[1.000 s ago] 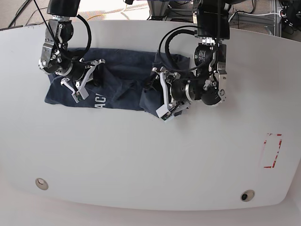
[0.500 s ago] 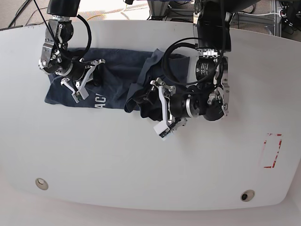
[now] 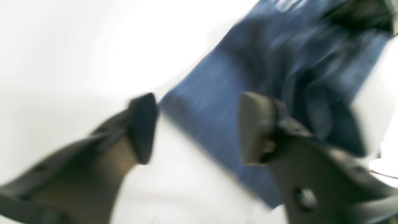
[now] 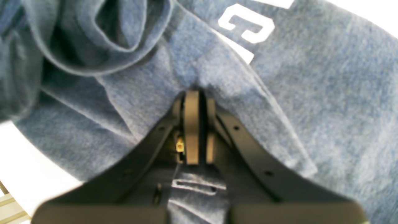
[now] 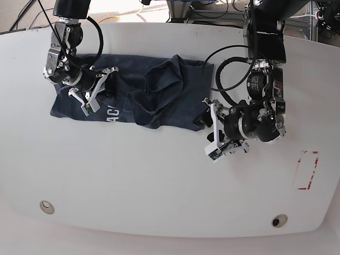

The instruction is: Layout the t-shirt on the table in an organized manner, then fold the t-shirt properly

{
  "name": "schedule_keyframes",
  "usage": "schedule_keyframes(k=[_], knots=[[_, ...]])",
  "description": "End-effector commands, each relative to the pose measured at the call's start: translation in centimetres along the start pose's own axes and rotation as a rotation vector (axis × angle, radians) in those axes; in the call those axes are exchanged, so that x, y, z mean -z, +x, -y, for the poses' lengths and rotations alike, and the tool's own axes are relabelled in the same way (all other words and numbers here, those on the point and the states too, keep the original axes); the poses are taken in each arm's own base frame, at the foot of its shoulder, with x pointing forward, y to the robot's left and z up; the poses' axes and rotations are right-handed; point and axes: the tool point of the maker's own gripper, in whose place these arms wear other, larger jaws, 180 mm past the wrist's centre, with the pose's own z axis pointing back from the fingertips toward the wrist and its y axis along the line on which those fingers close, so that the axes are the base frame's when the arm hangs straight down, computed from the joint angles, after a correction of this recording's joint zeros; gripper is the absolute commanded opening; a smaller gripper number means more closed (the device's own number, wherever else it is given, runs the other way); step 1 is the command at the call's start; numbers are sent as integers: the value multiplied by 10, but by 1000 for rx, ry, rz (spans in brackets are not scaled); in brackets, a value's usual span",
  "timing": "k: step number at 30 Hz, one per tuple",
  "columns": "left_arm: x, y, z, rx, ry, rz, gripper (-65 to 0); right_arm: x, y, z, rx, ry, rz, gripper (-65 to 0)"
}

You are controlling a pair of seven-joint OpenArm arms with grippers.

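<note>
The table (image 5: 159, 180) is a wide white top with rounded edges that fills most of the base view. The t-shirt (image 5: 143, 98) lies on its far left part, a dark blue strip running left to right. Its left end lies fairly flat, with white letters (image 5: 112, 114) showing at the near edge. Its right half is rumpled, with a loose fold heaped up in the middle and a wrinkled corner hanging toward the near side.

The left arm (image 5: 260, 106) stands over bare table just right of the shirt. Its left gripper (image 5: 211, 133) is at the shirt's right edge; in the blurred left wrist view the two dark fingers (image 3: 141, 127) are spread apart with nothing between them, one over white table and the other over blue cloth.

The right arm (image 5: 64, 53) reaches down over the shirt's left end. The right gripper (image 4: 194, 102) has its jaws pressed together, pinching a ridge of the shirt's cloth, which puckers up around the tips in the right wrist view. White letters lie on the cloth just beyond the tips.

A red rectangle outline (image 5: 307, 170) is marked near the table's right edge, well apart from the shirt. Two small round holes sit near the front edge, one on the left (image 5: 47, 206) and one on the right (image 5: 279, 220).
</note>
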Motion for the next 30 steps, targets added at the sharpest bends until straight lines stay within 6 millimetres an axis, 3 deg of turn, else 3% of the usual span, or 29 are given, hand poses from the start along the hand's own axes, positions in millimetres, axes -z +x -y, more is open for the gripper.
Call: schedule_keyframes(k=[1, 4, 6, 15, 30], knots=[[-10, 12, 1, 50, 26, 51, -515, -3, 0, 5, -16, -20, -16, -620], [-11, 2, 0, 89, 64, 20, -632, -3, 1, 5, -15, -18, -14, -620], [-9, -6, 2, 111, 76, -11, -650, -3, 1, 5, -15, -18, -14, -620], [14, -25, 39, 193, 24, -82, -650, -2, 0, 4, -12, -16, -14, -620], [63, -10, 106, 233, -123, -112, -649, -2, -1, 4, -12, -15, -17, -620]])
